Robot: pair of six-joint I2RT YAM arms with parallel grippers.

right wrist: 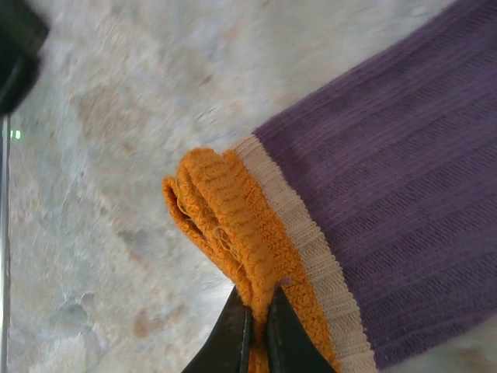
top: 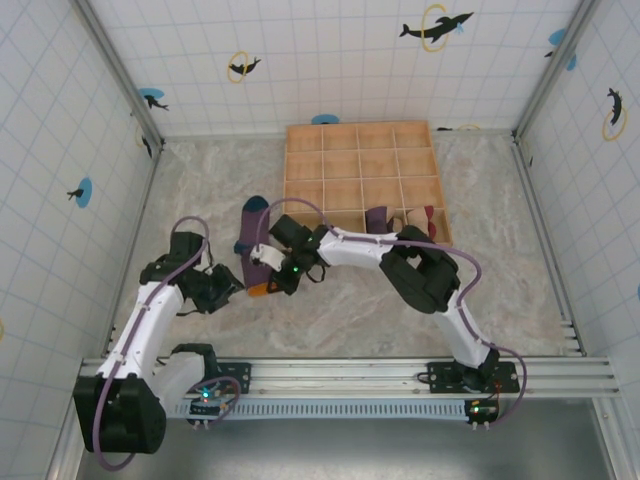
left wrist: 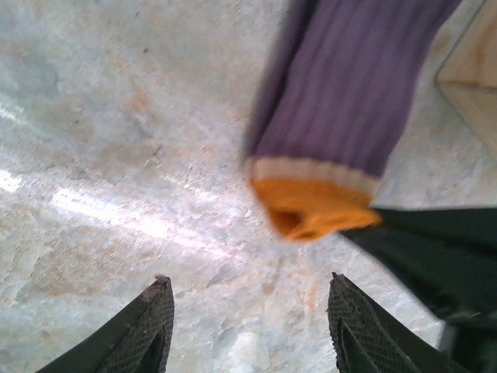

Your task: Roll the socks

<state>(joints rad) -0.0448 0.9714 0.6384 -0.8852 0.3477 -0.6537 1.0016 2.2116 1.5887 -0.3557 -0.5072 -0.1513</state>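
A purple sock (top: 247, 240) with a teal toe and an orange cuff (top: 261, 290) lies on the marbled table, left of the wooden tray. My right gripper (top: 277, 282) (right wrist: 260, 315) is shut on the folded orange cuff (right wrist: 225, 225), its two dark fingertips pinching the knit edge. The purple leg (right wrist: 388, 210) runs off to the upper right. My left gripper (top: 228, 288) (left wrist: 248, 311) is open just left of the cuff, with bare table between its fingers (left wrist: 151, 330). The orange cuff (left wrist: 311, 206) hangs slightly blurred ahead of them. Two more socks, one purple (top: 377, 217) and one tan with red (top: 424, 217), rest in the tray's front row.
A wooden compartment tray (top: 360, 160) sits at the back centre, its corner (left wrist: 474, 74) showing in the left wrist view. The right arm's dark body (left wrist: 435, 249) is close on the right of my left fingers. Tiled walls enclose the table on three sides.
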